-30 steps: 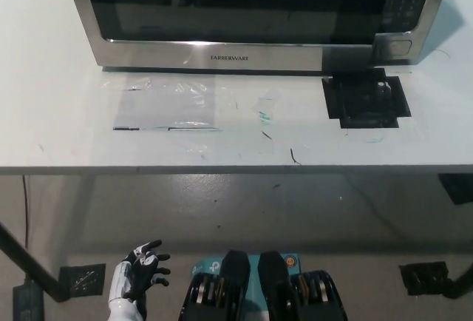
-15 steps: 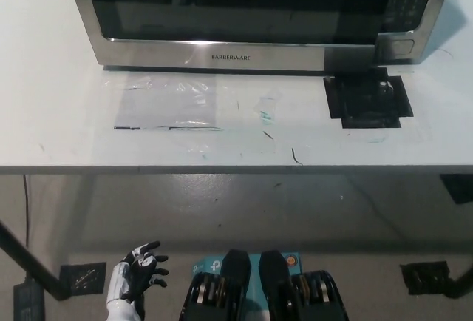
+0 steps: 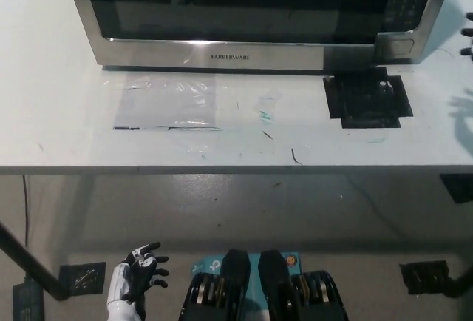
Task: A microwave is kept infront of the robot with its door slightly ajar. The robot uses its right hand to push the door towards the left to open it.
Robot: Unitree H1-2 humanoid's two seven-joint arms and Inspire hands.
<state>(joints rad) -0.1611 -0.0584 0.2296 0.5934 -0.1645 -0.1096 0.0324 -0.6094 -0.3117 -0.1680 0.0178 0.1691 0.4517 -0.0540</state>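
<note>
From the head camera I see the microwave [image 3: 255, 14] standing at the far edge of the white tabletop [image 3: 59, 121], its steel-framed door [image 3: 222, 10] dark and glossy, its right edge standing slightly proud of the control panel. Through the dark glass I cannot tell what is inside. A clear plastic sheet [image 3: 166, 103] lies flat just before it, and a black square patch [image 3: 367, 98] sits to the right. My right hand [image 3: 468, 34] barely shows at the right edge; I cannot tell how its fingers stand. My left hand [image 3: 140, 273] rests low at bottom left, fingers apart, holding nothing.
</note>
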